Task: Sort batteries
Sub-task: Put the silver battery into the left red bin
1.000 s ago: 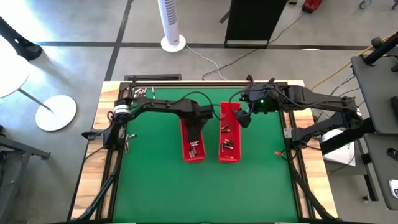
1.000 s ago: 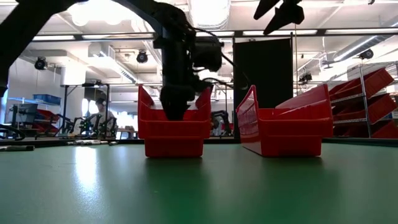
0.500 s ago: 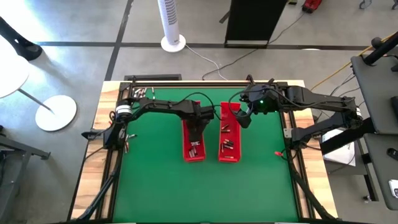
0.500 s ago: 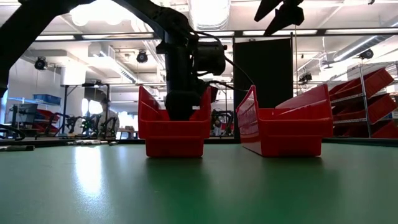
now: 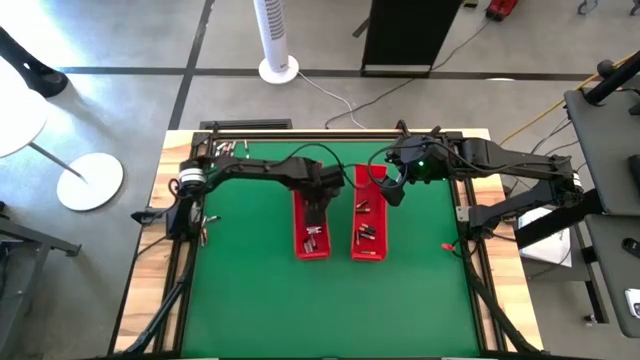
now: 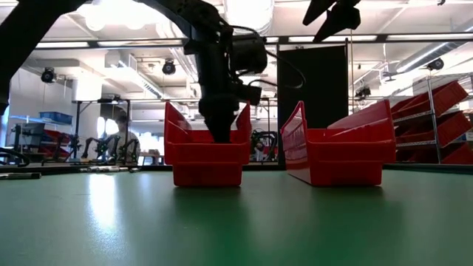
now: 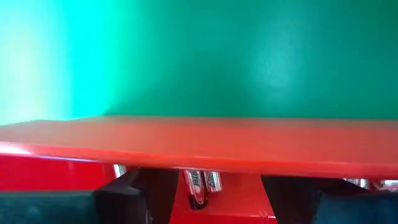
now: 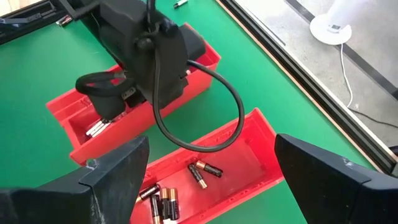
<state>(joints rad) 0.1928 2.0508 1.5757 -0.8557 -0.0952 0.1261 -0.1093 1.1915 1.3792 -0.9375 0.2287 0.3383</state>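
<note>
The left gripper [image 6: 222,133] dips into the left red tray [image 5: 311,232], jaws apparently parted, over batteries [image 7: 200,182] lying inside. The right gripper [image 5: 393,190] hovers open above the right red tray [image 5: 368,214], which holds more batteries [image 8: 163,203].

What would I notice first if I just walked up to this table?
Two long red trays sit side by side in the middle of the green table: the left tray and the right tray, both with little batteries inside. The left gripper reaches down into the left tray, fingers open over the batteries there. The right gripper hangs open above the right tray's far end.
</note>
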